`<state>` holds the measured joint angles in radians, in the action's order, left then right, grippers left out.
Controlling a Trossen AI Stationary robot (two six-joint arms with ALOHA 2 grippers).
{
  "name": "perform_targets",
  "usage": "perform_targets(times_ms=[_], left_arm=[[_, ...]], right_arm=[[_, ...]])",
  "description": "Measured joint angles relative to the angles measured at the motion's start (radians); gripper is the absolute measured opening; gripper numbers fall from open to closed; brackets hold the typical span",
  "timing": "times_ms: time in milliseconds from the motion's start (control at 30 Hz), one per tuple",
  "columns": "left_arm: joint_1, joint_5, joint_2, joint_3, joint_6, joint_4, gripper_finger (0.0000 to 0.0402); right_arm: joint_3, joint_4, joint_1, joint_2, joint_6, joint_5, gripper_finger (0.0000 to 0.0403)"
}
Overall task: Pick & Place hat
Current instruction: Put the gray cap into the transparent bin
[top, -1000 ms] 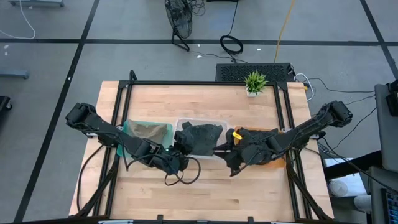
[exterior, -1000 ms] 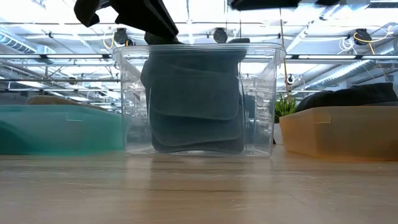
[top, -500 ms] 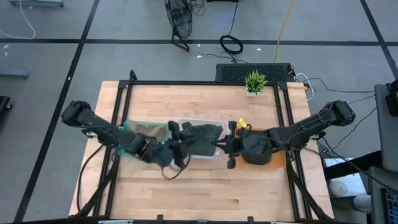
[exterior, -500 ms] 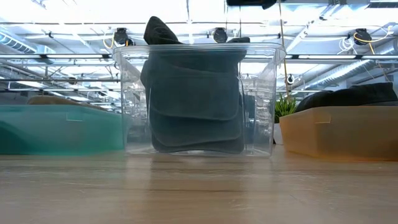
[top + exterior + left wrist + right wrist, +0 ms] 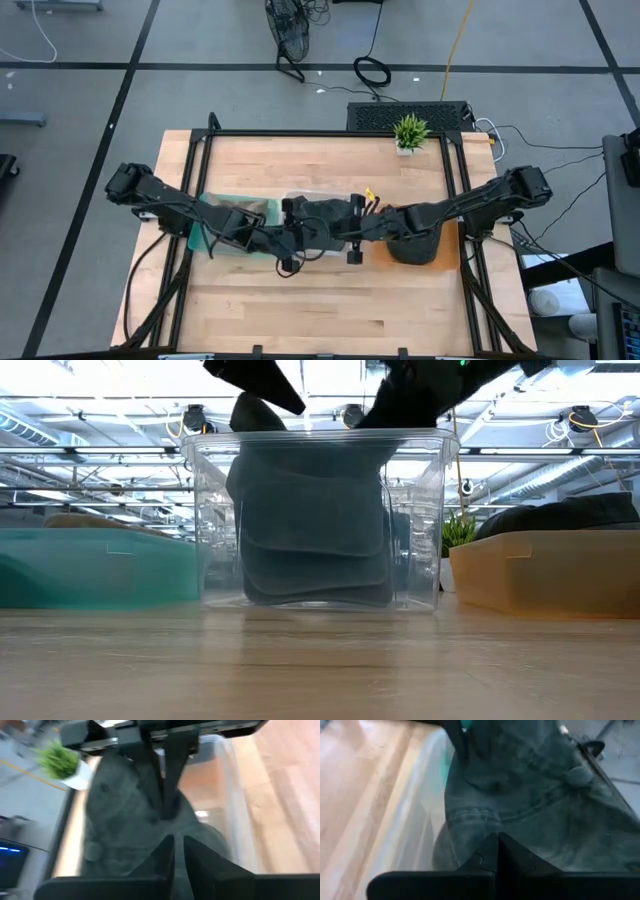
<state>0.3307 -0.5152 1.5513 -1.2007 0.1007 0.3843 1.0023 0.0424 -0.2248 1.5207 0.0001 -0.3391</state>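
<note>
Both grippers have moved only a little since a second ago, when they were already close together over the clear bin's near edge. Now the left gripper (image 5: 291, 238) reaches the bin's 8 o'clock edge and the right gripper (image 5: 352, 232) its 4 o'clock edge, facing each other across the hat (image 5: 322, 221).

Left fingers (image 5: 165, 852) are pressed nearly together, only a thin slit between them, tips against the dark cloth; whether any fabric is pinched cannot be told. Right fingers (image 5: 495, 851) are pressed together, tips at the hat's lower fold, with no cloth seen between them.

Hat: a dark grey cap, bunched inside the clear bin (image 5: 300, 196) at table centre. From table height it fills the bin (image 5: 432, 520) almost to the rim, with a peak (image 5: 255, 412) poking above it, and both arms come down at the rim.

Outward, a teal bin (image 5: 206, 208) lies at 9 o'clock of the clear one, holding tan cloth. An orange bin (image 5: 447, 232) lies at 3 o'clock, with another dark hat (image 5: 412, 245) in it. A small plant (image 5: 409, 131) stands at 1 o'clock, near the table (image 5: 330, 300) edge.
</note>
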Motion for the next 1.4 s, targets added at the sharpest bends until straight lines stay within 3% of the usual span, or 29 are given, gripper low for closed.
perform_targets(times_ms=[333,633,933,1100,1233,1400], left_arm=[[0.012,0.076,0.067,-0.001,-0.054,0.041,0.0005],[0.005,0.101,0.134,-0.001,-0.01,0.019,0.0044],[0.007,0.103,0.025,0.0,-0.008,0.025,0.0033],[0.001,0.018,-0.037,0.0,-0.034,0.003,0.0015],[-0.023,0.051,-0.022,0.0,-0.048,0.006,0.0005],[-0.046,0.105,0.058,0.0,-0.077,0.012,0.0026]], right_arm=[[0.001,-0.003,-0.001,0.016,0.044,0.067,0.0001],[0.001,0.008,0.001,0.083,0.059,0.108,0.0],[0.0,-0.009,0.007,0.076,0.022,0.107,0.0],[0.0,-0.009,0.007,0.052,0.027,0.109,0.0],[0.0,-0.018,0.007,0.053,0.033,0.11,0.0],[-0.001,0.002,0.003,0.04,0.002,0.109,0.0]])
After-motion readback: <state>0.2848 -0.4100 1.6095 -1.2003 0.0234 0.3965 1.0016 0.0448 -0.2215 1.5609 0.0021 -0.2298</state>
